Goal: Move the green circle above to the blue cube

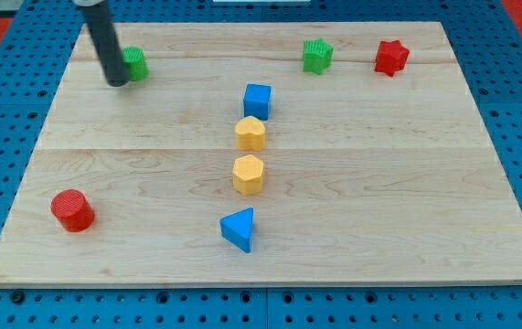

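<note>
dark grey-black cylindrical rod, smooth, matte; my tip [117,82] rounded.

A green star-shaped block [316,56] sits near the far edge of the pale wooden board [407,201], with a red star-shaped block [390,57] just beside it toward the far right corner. A yellow heart-shaped block and a yellow hexagonal block [250,133] [249,174] stand in a line mid-board. A blue triangular block [239,228] lies nearer the front edge. A red cylinder [72,210] rests toward the front left corner.

My tip [117,82] touching green circle [135,64] left.
</note>
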Robot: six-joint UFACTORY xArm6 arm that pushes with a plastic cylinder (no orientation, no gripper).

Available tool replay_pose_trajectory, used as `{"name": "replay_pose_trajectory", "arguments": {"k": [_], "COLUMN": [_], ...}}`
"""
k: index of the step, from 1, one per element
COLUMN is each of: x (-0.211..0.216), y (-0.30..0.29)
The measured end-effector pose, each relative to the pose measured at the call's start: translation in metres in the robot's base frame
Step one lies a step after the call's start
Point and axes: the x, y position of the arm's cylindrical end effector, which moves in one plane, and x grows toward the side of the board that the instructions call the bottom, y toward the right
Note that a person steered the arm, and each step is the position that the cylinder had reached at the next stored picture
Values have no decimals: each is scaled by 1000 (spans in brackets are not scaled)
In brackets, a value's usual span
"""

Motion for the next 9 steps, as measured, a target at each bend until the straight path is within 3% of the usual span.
{"name": "replay_pose_trajectory", "arguments": {"k": [1, 3, 5, 8, 9], "x": [1, -28, -39, -60, -62], "y": [-27, 63, 29, 131, 136]}}
